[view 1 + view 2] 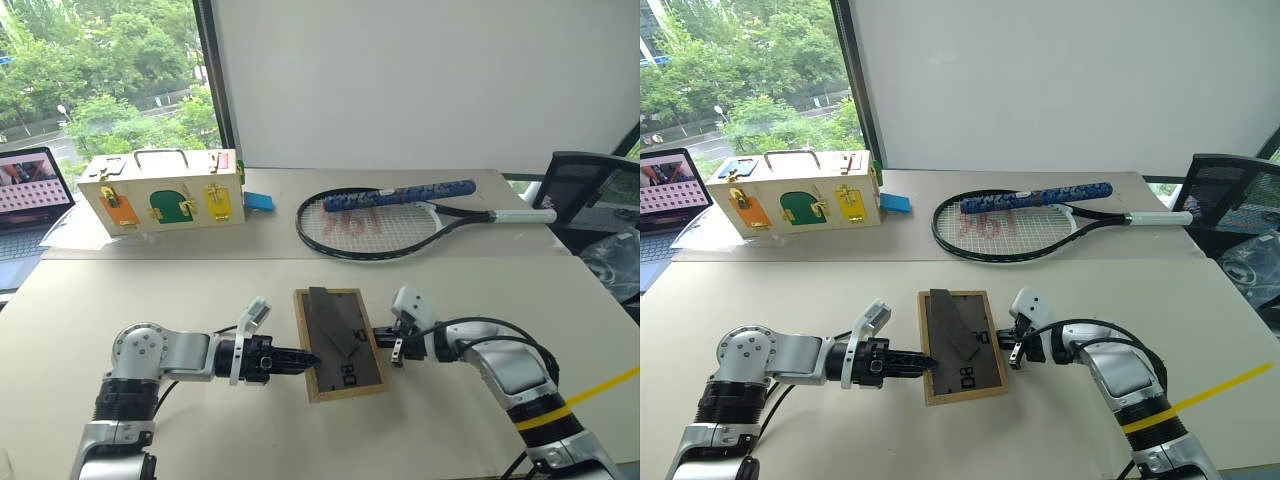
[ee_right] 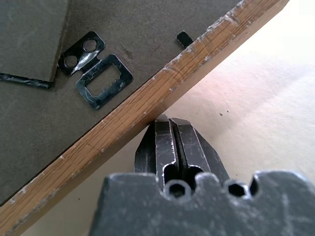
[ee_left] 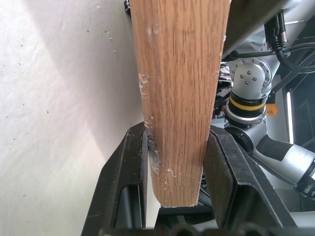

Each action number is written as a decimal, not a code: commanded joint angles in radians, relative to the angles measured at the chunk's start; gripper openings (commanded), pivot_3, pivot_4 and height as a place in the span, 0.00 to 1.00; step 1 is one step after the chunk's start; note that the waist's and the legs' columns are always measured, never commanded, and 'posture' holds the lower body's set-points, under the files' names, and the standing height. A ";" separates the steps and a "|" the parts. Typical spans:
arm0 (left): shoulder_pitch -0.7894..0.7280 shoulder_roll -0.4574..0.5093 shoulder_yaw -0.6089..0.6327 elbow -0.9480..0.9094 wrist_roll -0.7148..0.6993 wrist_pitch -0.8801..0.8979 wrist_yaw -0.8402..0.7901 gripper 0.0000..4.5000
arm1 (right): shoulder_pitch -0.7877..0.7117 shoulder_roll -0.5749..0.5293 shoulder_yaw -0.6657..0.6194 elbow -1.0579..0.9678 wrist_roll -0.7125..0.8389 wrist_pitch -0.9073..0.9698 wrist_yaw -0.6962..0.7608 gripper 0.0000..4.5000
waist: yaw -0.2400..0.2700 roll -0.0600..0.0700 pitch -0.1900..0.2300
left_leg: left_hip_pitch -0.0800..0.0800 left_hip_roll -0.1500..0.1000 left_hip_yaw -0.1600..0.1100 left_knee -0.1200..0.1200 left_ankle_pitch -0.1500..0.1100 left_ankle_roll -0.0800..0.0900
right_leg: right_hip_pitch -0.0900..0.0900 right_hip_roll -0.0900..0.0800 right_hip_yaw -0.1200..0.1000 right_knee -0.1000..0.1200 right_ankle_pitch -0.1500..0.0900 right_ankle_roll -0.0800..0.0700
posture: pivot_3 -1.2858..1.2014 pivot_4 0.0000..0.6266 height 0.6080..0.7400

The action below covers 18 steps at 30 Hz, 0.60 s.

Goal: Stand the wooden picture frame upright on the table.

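The wooden picture frame lies picture side down near the front of the table, its dark grey back and fold-out stand facing up. My left gripper comes in level from the left and is shut on the frame's left rim. In the left wrist view its two black fingers press on both faces of the light-wood edge. My right gripper is shut with nothing in it, its tip tucked against the underside of the frame's right rim.
A cream latch box with a handle stands at the back left, with a small blue block beside it. A tennis racket lies across the back middle. A laptop sits at far left and a black chair at right.
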 commanded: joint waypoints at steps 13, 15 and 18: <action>-0.101 0.127 0.013 -0.002 -0.002 0.004 -0.239 0.25 | -0.103 -0.178 -0.243 -0.168 0.232 0.248 0.080 0.00 | 0.003 0.001 0.002 | -0.008 0.000 0.000 -0.001 0.001 -0.002 | -0.008 0.000 0.000 0.000 0.000 0.000 | 0.52 0.24 1.00; -0.117 0.148 -0.015 -0.023 0.018 0.004 -0.290 0.25 | -0.149 -0.222 -0.288 -0.175 0.345 0.380 0.125 0.00 | 0.004 0.001 0.002 | -0.010 0.000 0.000 -0.002 0.001 -0.002 | -0.011 0.000 0.000 0.000 0.000 0.000 | 0.52 0.24 1.00; -0.174 0.147 -0.039 0.005 0.070 -0.004 -0.349 0.25 | -0.214 -0.278 -0.307 -0.208 0.458 0.473 0.198 0.17 | 0.007 0.001 0.003 | -0.011 0.000 0.000 -0.004 0.001 -0.002 | -0.012 0.000 0.000 0.000 0.000 -0.001 | 0.52 0.24 1.00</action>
